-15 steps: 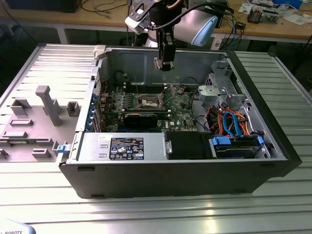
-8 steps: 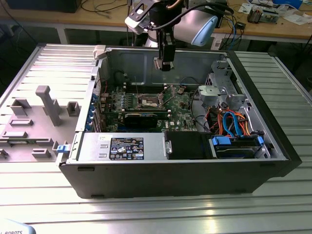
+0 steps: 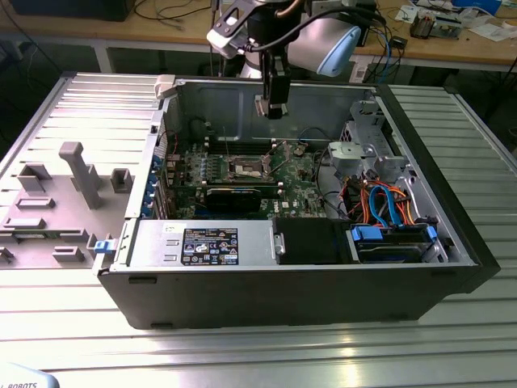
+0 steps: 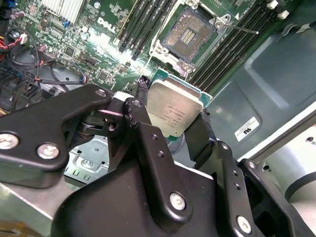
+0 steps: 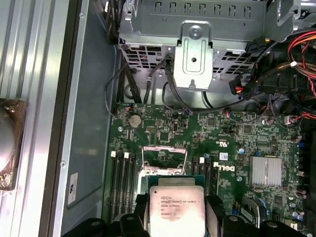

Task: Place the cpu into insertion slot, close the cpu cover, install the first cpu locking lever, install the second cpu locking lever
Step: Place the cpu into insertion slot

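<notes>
The arm (image 3: 323, 40) reaches down over an open computer case (image 3: 420, 275) that lies on a ribbed metal counter (image 3: 452, 347). In the exterior view the jaws hang above the green motherboard (image 3: 303, 182), close to the case's far wall and well clear of the board.

The jaws are closed part-way on the cpu (image 4: 175, 106), with one black finger (image 4: 140, 111) against one edge and the other against the opposite edge. The chip's silver-grey top faces both wrist cameras, and in the first wrist view the cpu (image 5: 177, 205) sits squarely between the two fingers.

The insertion slot (image 4: 190, 32) has nothing in it. Its dark centre lies bare inside the silvery rim in the second wrist view. In the first wrist view the insertion slot (image 5: 163, 160) lies just beyond the held chip, and the chip's far edge overlaps the slot's near rim in the picture. The chip is raised off the board and not seated. The cover plate stands open.

Long black memory slots (image 5: 123, 182) flank the socket. A finned heatsink (image 5: 265, 170) sits further along the board, and a coin battery (image 5: 135, 119) lies near the case wall. In the exterior view a black graphics card (image 3: 233, 196) lies just in front of the socket, and a power supply (image 3: 202, 242) sits along the case's near wall.
</notes>
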